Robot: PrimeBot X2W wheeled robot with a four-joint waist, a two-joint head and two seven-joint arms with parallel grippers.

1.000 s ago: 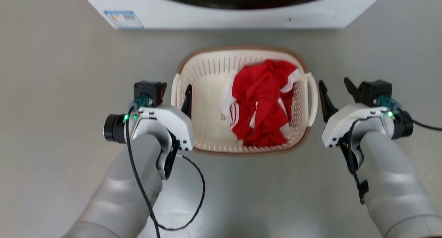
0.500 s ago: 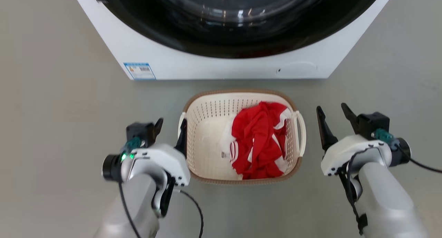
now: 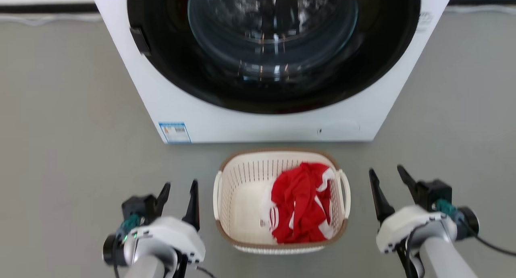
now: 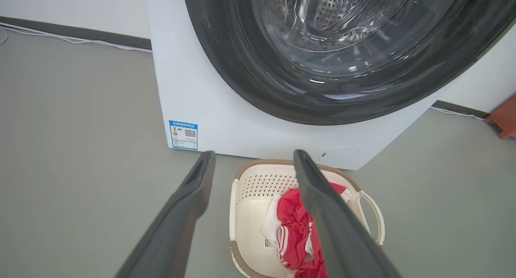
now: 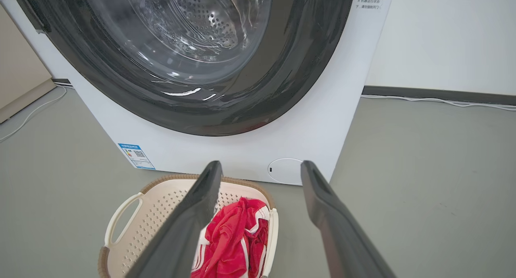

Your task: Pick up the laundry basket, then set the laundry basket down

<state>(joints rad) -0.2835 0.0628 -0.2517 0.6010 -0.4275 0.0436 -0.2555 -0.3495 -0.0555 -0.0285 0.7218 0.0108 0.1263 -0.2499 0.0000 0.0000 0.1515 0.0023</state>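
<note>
The laundry basket (image 3: 242,197) stands on the grey floor just before the washer, cream-white and perforated with a brown rim, holding a crumpled red and white garment (image 3: 300,201). My left gripper (image 3: 180,185) is open, a little to the left of the basket's left handle and not touching it. Open as well, my right gripper (image 3: 385,170) hangs right of the right handle with a gap between them. In the left wrist view the basket (image 4: 252,213) lies below and beyond the open left gripper (image 4: 254,153). The right wrist view has the basket (image 5: 161,205) low left of the open right gripper (image 5: 261,163).
A white front-loading washing machine (image 3: 274,127) with a dark round door rises right behind the basket. Cables (image 5: 443,101) run along the wall's foot. An orange-red object (image 4: 502,123) sits at the far right, a beige panel (image 5: 20,80) at the far left. Grey floor spreads on both sides.
The head camera has risen, so the basket sits lower and smaller and more of the washer shows. My left gripper's finger came out of the basket's left side and now stands apart.
</note>
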